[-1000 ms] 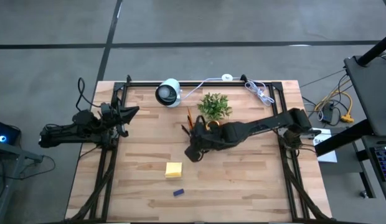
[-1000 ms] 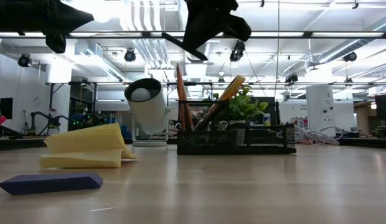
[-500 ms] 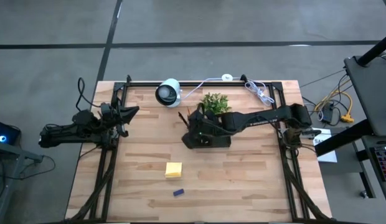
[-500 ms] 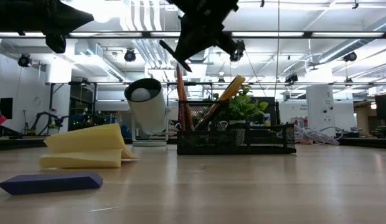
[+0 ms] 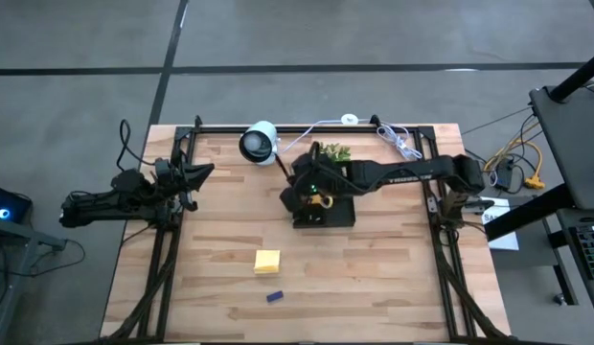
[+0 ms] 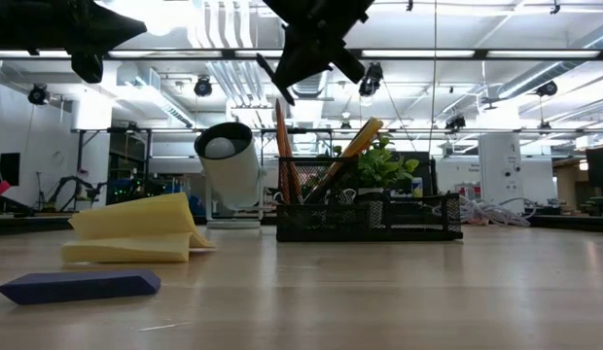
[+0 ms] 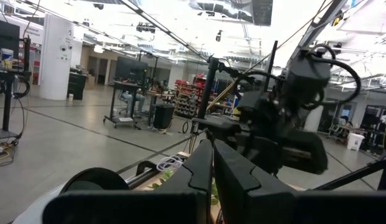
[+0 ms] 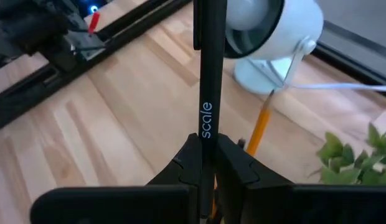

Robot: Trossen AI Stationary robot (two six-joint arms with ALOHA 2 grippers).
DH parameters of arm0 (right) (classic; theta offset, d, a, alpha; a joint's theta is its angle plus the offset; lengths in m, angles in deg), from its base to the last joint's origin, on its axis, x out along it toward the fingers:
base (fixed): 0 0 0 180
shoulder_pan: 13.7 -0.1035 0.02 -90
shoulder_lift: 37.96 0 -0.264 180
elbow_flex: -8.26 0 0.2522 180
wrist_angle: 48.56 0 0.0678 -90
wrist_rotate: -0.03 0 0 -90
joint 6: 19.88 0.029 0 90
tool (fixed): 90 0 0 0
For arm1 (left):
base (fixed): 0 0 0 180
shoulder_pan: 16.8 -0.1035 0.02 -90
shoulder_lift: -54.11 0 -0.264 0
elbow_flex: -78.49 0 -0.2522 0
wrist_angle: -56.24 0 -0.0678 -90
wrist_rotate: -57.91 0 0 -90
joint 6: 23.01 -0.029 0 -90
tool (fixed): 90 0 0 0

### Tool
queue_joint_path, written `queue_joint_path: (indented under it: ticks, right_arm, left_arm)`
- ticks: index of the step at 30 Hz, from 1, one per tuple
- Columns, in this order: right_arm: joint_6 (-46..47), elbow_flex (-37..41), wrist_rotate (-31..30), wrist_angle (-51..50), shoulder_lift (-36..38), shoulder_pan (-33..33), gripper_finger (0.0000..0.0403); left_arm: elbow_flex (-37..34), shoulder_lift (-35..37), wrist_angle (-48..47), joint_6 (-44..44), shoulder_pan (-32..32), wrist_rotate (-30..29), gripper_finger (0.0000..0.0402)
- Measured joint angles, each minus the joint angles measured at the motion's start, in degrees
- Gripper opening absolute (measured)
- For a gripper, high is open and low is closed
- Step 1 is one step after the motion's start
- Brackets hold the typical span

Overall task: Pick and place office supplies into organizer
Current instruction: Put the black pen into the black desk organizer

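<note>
My right gripper [image 8: 207, 142] hangs above the left end of the black organizer [image 5: 326, 213], shut on a black pen [image 8: 209, 56] printed "scale". In the low view the gripper [image 6: 301, 49] is well above the organizer [image 6: 370, 219], which holds orange pencils [image 6: 283, 146] and yellow-handled scissors [image 6: 356, 141]. A yellow sticky-note pad [image 5: 267, 261] and a small blue block [image 5: 274, 296] lie on the table nearer the front. My left gripper [image 5: 199, 172] waits shut at the table's left side. My right gripper pinches the black pen's shaft [image 8: 207, 127] between its two fingers. The pen runs across the fingers and sticks far out to one side. The fingers slant down toward the table's far left. The pen is lifted clear, its free end [image 6: 266, 70] beyond the organizer's far left corner.
A white desk lamp [image 5: 260, 143] stands at the far edge, left of the organizer. A green potted plant [image 5: 332, 153] stands just behind the organizer. White cables [image 5: 400, 142] lie at the far right. Black frame rails [image 5: 163, 259] run along the table's sides.
My right gripper has carried the pen from in front of the organizer's left end toward the table's far edge, and now hangs over that end. It has tipped up somewhat on the way. The grip stays shut.
</note>
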Motion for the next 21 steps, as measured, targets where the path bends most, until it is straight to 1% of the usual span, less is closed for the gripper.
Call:
queue_joint_path:
  ticks: [2, 5, 10, 15, 21]
  right_arm:
    - [-1.32, 0.68, 1.74, 1.24, 0.64, 0.9, 0.0013]
    - [-2.97, 2.2, 4.53, 5.63, 1.48, 2.31, 0.0013]
    - [-4.84, 5.03, 6.0, 13.08, 3.06, 3.95, 0.0013]
    - [-5.54, 12.26, 5.97, 26.41, 6.96, 4.4, 0.0013]
    - [-5.77, 22.28, 5.6, 33.26, 13.37, 4.53, 0.0013]
  left_arm:
    - [0.0, 0.0, 0.04, 0.0, -0.02, -0.01, 0.0]
    - [-0.02, 0.0, 0.02, 0.01, -0.07, 0.0, 0.0]
    - [0.0, 0.0, 0.07, 0.07, -0.06, -0.01, 0.0]
    - [-0.02, 0.0, 0.12, 0.07, -0.04, -0.02, 0.0]
    - [0.16, 0.0, 0.31, 0.24, -0.04, -0.02, 0.0]
